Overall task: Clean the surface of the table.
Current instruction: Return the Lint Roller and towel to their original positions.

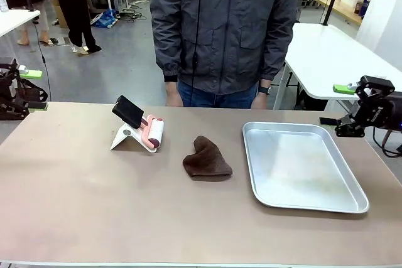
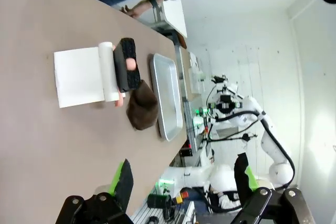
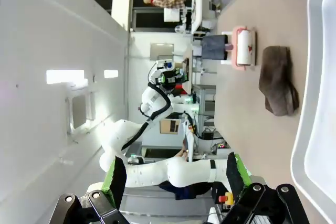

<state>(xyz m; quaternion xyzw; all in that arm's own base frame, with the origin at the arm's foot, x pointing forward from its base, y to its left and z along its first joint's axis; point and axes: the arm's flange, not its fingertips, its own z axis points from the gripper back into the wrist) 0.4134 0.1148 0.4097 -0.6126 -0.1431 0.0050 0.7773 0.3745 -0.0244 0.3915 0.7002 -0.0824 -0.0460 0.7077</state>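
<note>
The tan-brown table [image 1: 94, 205] stretches across the front view. A crumpled dark brown cloth [image 1: 207, 158] lies near its middle, and also appears as the cloth [image 2: 143, 109] and the cloth [image 3: 278, 80] in the wrist views. My left gripper [image 1: 31, 90] hovers open at the table's far left edge, well away from the cloth. In its own view the left gripper [image 2: 184, 179] holds nothing between its fingers. At the far right edge my right gripper [image 1: 339, 105] is open too, beyond the tray. The right gripper [image 3: 176, 177] is likewise empty.
A lint roller [image 1: 147, 131] with a black handle leans on a white stand left of the cloth. To the right lies a shallow silver tray [image 1: 301, 205]. A person in a dark jacket [image 1: 226, 23] stands at the far edge, hands hanging by the table.
</note>
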